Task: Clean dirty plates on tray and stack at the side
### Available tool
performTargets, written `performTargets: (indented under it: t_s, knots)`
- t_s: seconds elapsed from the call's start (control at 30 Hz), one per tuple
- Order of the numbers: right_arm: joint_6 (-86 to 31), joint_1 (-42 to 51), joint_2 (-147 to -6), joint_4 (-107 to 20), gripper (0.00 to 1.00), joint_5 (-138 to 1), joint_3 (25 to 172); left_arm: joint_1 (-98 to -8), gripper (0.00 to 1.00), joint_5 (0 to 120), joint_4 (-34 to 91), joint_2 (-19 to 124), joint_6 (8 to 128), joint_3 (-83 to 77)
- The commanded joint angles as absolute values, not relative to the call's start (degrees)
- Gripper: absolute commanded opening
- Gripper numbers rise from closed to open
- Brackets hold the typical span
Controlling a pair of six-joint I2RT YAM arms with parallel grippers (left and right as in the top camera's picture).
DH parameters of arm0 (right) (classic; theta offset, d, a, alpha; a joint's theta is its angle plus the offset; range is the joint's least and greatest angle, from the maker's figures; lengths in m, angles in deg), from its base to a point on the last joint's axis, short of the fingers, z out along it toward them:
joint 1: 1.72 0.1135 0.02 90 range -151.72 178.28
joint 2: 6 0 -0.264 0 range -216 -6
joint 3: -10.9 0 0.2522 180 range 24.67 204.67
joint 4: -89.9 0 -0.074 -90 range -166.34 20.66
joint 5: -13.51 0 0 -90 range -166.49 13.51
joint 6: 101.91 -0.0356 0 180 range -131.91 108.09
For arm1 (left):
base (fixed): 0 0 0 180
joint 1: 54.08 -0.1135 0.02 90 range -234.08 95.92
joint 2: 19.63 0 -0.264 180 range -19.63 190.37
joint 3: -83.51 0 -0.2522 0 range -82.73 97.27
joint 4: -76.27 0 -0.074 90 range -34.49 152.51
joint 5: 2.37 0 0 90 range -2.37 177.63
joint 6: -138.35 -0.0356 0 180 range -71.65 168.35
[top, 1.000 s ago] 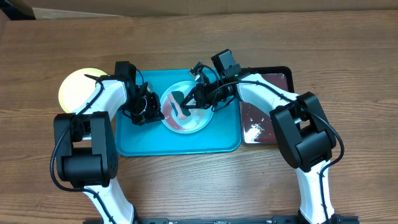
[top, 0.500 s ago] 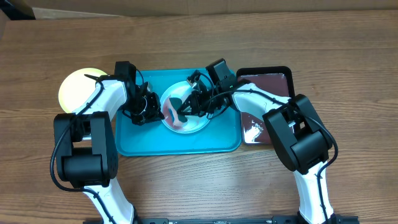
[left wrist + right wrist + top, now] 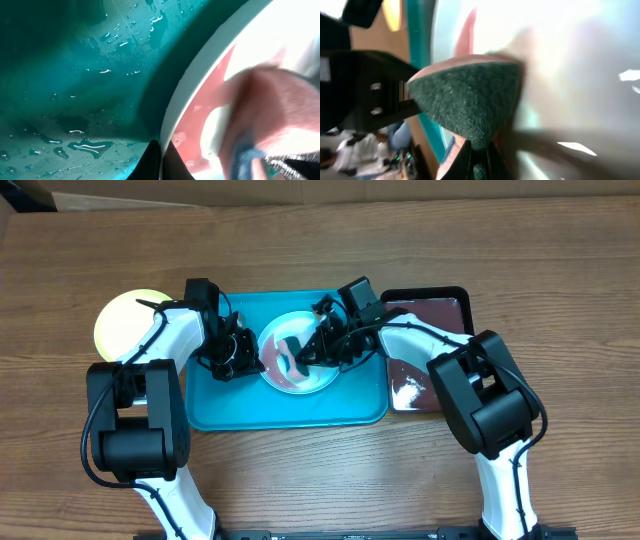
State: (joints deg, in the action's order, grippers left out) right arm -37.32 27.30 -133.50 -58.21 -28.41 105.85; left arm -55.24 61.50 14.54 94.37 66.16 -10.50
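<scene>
Two plates show from overhead. One, pale, lies in the tray (image 3: 300, 412), flat between the two grippers; that plate (image 3: 300, 383) has the left gripper (image 3: 243, 357) at its left edge and the right gripper (image 3: 318, 350) reaching in over it from the other side. The second, a yellow-green plate (image 3: 120, 325), sits on the table (image 3: 320, 480) off the tray, well out past the left gripper on the side away from the pale plate and apart from it.

From the left wrist, the dark fingertips come together at the foot of the picture right where the plate's white rim runs in, so the jaws look narrow and pinched on that rim. Beside them the tray floor is wet, with beads and small puddles of water. Pink shows across the plate beyond the rim, blurred.

From the right wrist, the fingers are drawn close on a sponge (image 3: 470, 105), gripping it from below; its rough dark green face is turned to the camera and a pink layer edges it. The sponge is down over the plate's bright surface. How hard it presses I cannot tell.

Behind the right gripper, along its arm, a black tray (image 3: 440, 315) stands just beside the turquoise one, its floor wet and reddish-brown with a white patch near one end.
</scene>
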Motion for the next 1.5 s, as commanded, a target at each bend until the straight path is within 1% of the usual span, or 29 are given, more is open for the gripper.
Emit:
performTargets:
  t_s: [0.0, 0.23, 0.43, 0.53, 0.6, 0.7, 0.73, 0.83, 0.9, 1.03, 1.2, 1.27, 1.33, 1.37, 1.43, 1.47]
  knots:
    - [-34.3, 26.6, -128.1, -56.1, 0.04, -36.7, 106.3, -55.1, 0.04, 63.2, 14.8, 93.2, 65.1, -11.1]
    - [-31.6, 25.9, -124.3, -51.9, 0.04, -37.7, 109.6, -55.1, 0.04, 63.2, 14.7, 93.2, 65.1, -11.1]
    - [-28.9, 23.2, -120.2, -49.5, 0.04, -26.7, 110.7, -55.1, 0.04, 63.2, 14.8, 93.2, 65.1, -11.1]
    - [-26.5, 20.6, -117.7, -44.3, 0.04, -26.7, 110.7, -55.1, 0.04, 63.2, 14.8, 93.2, 65.1, -11.1]
    - [-23.6, 17.7, -116.2, -38.7, 0.04, -27.9, 110.7, -55.1, 0.04, 63.2, 14.8, 93.2, 65.1, -11.1]
    - [-21.3, 13.3, -115.3, -31.4, 0.04, -33.0, 110.7, -55.1, 0.04, 63.2, 14.8, 93.2, 65.1, -11.1]
    - [-20.3, 10.0, -115.3, -27.1, 0.04, -37.7, 110.7, -55.1, 0.04, 63.2, 14.9, 93.2, 65.1, -11.1]
    - [-20.3, 6.3, -115.3, -22.7, 0.04, -47.7, 110.6, -55.1, 0.04, 63.2, 15.0, 93.2, 65.1, -11.1]
    - [-20.1, 4.5, -115.3, -20.4, 0.04, -57.1, 110.6, -55.1, 0.04, 63.2, 15.1, 93.2, 65.1, -11.1]
    - [-18.8, 3.9, -115.4, -17.9, 0.04, -70.4, 110.4, -55.1, 0.05, 63.2, 15.5, 93.2, 65.3, -11.1]
    - [-13.5, 5.7, -115.4, -17.7, 0.04, -75.5, 110.2, -55.1, 0.04, 63.2, 15.9, 93.2, 65.3, -11.1]
    - [-13.1, 6.2, -115.4, -17.7, 0.09, -76.0, 110.2, -55.1, 0.05, 63.2, 15.9, 93.2, 65.3, -11.1]
    - [-13.2, 6.6, -115.4, -17.4, 0.22, -75.9, 110.2, -55.1, 0.05, 63.5, 16.1, 93.2, 65.3, -11.1]
    - [-13.1, 6.7, -115.4, -17.2, 0.29, -75.4, 110.2, -55.1, 0.05, 63.7, 16.2, 93.2, 65.3, -11.1]
    - [-13.1, 6.7, -115.4, -17.0, 0.47, -74.4, 110.2, -55.1, 0.05, 63.8, 16.3, 93.2, 65.3, -11.1]
    - [-13.1, 6.7, -115.4, -16.8, 0.57, -74.3, 110.2, -55.1, 0.05, 63.8, 16.4, 93.2, 65.3, -11.1]
